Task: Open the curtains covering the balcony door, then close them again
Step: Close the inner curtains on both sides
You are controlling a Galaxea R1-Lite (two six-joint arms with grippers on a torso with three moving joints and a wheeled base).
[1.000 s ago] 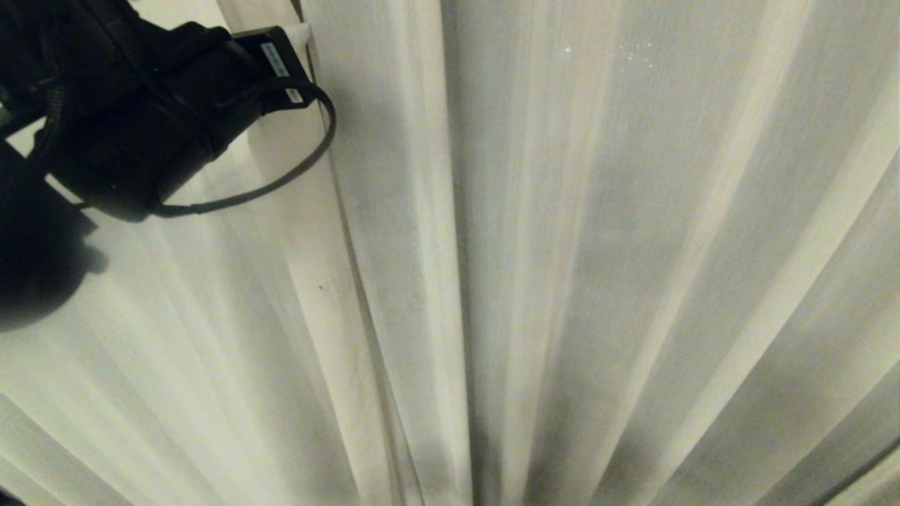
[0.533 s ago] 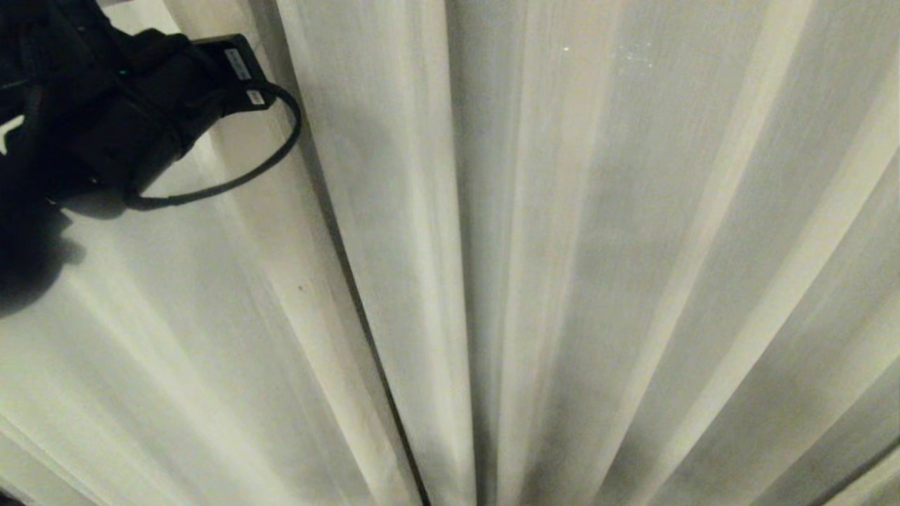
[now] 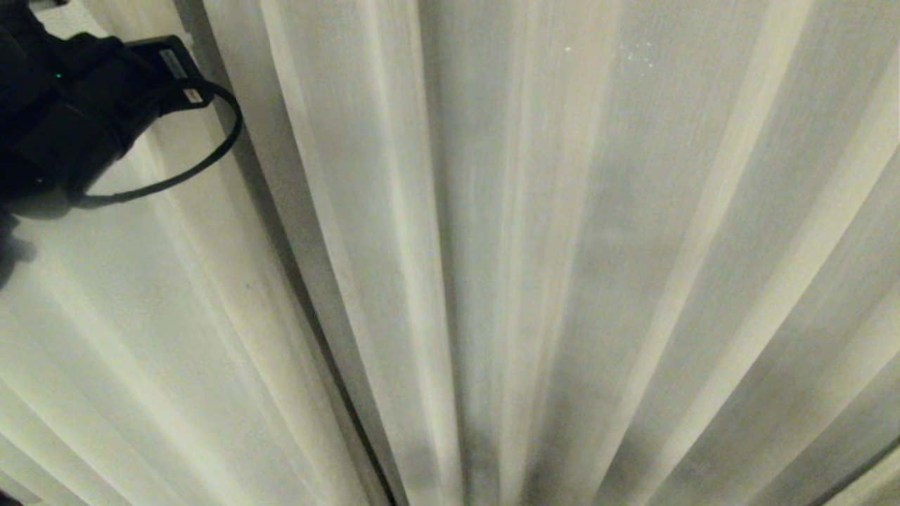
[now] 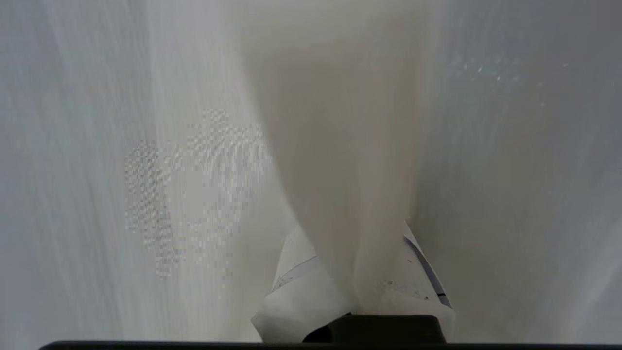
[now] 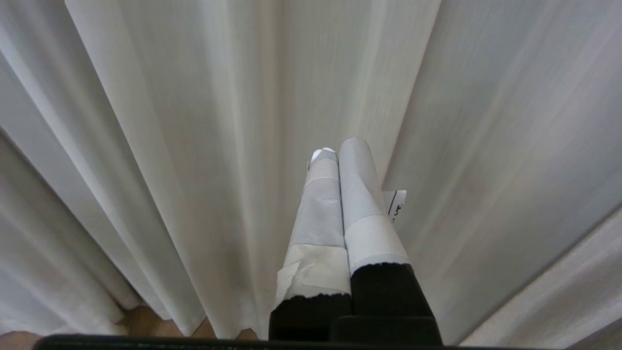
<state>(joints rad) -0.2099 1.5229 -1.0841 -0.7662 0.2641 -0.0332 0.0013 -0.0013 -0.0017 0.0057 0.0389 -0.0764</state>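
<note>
Cream-white pleated curtains (image 3: 633,246) fill the head view, and the balcony door is hidden behind them. My left arm (image 3: 70,119) reaches in at the upper left, against the left panel (image 3: 140,337). In the left wrist view my left gripper (image 4: 352,233) is shut on a fold of curtain (image 4: 340,146) that runs between its white taped fingers (image 4: 296,272). A thin dark slit (image 3: 309,316) separates the two panels. My right gripper (image 5: 338,148) is shut on nothing, its taped fingers pressed together and pointing at the curtain (image 5: 194,121) without holding it.
A strip of brown floor (image 5: 141,321) shows under the curtain hem in the right wrist view. A black cable (image 3: 211,151) loops from my left wrist in front of the fabric.
My left arm has moved left, taking the gripped curtain edge with it. The dark slit between the panels has shifted left. Only the far right part of the right panel has stayed in place.
</note>
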